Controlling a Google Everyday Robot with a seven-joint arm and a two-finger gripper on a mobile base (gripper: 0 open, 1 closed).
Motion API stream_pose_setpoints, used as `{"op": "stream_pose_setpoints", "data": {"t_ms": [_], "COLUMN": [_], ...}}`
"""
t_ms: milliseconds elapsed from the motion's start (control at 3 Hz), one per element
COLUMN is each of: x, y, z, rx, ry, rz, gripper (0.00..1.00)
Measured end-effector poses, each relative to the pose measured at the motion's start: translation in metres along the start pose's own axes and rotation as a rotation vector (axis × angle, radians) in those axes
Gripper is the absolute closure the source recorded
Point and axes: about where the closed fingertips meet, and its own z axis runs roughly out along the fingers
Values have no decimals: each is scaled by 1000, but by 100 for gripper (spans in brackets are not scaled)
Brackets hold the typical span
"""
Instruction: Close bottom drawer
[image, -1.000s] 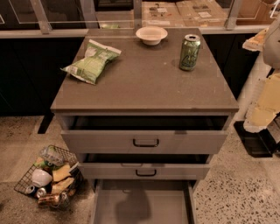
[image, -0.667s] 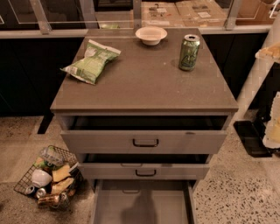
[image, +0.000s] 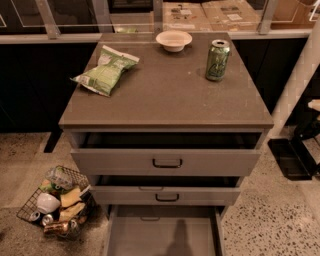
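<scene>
The bottom drawer (image: 150, 235) is the lowest of three grey drawers and is pulled far out. Its plain grey interior shows at the bottom edge, with a shadow on it; its front and handle are cut off below the frame. The middle drawer (image: 167, 196) and the top drawer (image: 167, 162), each with a black loop handle, stand partly open above it. My gripper is out of view. Only a white arm link (image: 300, 75) crosses the right edge, well to the right of the cabinet.
On the cabinet top (image: 170, 100) lie a green chip bag (image: 105, 72), a white bowl (image: 173, 40) and a green can (image: 218, 60). A wire basket of trash (image: 55, 202) sits on the floor at the left. A black object (image: 292, 157) lies on the floor at the right.
The white arm parts at the right have drawn further right, mostly out of the frame. The drawers have not moved.
</scene>
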Motion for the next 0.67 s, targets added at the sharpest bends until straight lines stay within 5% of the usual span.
{"op": "stream_pose_setpoints", "data": {"t_ms": [333, 667], "x": [15, 21], "y": [34, 83], "z": [26, 77], "rx": [6, 7], "ry": [20, 11], "rz": [-26, 37], "gripper": [0, 0]}}
